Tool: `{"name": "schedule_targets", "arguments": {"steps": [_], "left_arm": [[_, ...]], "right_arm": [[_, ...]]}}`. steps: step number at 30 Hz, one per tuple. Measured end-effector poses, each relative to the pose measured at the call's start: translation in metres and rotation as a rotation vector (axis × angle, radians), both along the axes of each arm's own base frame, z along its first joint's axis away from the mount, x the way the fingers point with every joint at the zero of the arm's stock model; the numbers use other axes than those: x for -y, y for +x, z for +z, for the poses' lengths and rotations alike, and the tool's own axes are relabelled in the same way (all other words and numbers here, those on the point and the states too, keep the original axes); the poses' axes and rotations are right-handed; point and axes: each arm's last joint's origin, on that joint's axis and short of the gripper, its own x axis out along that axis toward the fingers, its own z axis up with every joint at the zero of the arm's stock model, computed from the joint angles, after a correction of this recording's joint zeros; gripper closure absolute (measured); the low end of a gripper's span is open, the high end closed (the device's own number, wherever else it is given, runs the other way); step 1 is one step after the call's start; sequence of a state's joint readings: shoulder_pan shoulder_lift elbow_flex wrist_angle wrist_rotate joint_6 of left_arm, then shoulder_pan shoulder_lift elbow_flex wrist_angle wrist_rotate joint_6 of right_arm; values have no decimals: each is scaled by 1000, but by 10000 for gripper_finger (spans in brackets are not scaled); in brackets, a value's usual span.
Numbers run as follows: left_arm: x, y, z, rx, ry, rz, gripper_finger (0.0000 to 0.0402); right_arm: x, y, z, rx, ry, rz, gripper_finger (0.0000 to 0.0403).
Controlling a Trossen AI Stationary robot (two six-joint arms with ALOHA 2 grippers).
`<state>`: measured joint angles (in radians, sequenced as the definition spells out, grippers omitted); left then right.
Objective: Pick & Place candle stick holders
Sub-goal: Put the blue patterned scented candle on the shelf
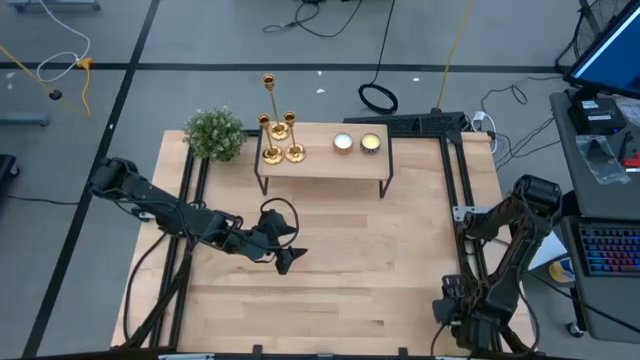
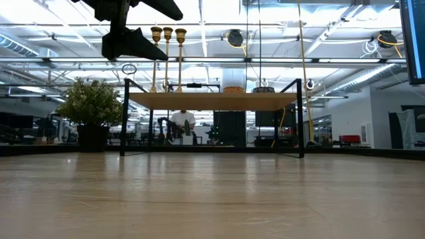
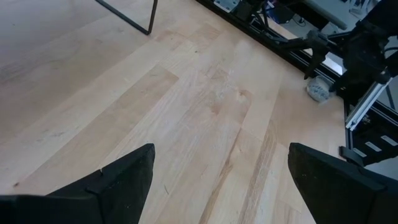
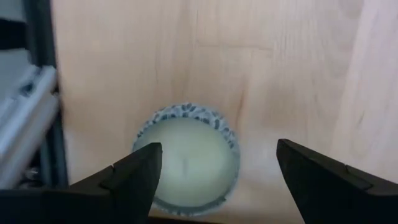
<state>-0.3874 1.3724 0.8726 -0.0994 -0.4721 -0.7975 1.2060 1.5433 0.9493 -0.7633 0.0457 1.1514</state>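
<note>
Three gold candlesticks of differing heights stand close together by their round bases on the left end of a small raised wooden shelf at the table's far side. In the low view they rise above the shelf top. My left gripper is open and empty, high above the table's middle, nearer than the shelf; its wrist view shows only bare wood between the fingers. My right gripper is open at the near right corner, its fingers on either side of a pale-green candle below it.
Two short round candles sit on the shelf's right half. A bushy green plant stands at the far left beside the shelf. Black frame rails run along the table's left and right sides. Bare wood lies between the shelf and the near edge.
</note>
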Motion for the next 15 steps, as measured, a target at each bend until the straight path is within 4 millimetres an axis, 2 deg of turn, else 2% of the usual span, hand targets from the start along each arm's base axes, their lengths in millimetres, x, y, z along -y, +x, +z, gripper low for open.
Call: {"name": "schedule_targets", "arguments": {"steps": [6,15], "left_arm": [[0,0,0,0,1,0,36],[0,0,0,0,1,0,36]], "right_arm": [[8,-2,13,34,10,-61,96],[8,-2,14,28,25,-113,96]]}}
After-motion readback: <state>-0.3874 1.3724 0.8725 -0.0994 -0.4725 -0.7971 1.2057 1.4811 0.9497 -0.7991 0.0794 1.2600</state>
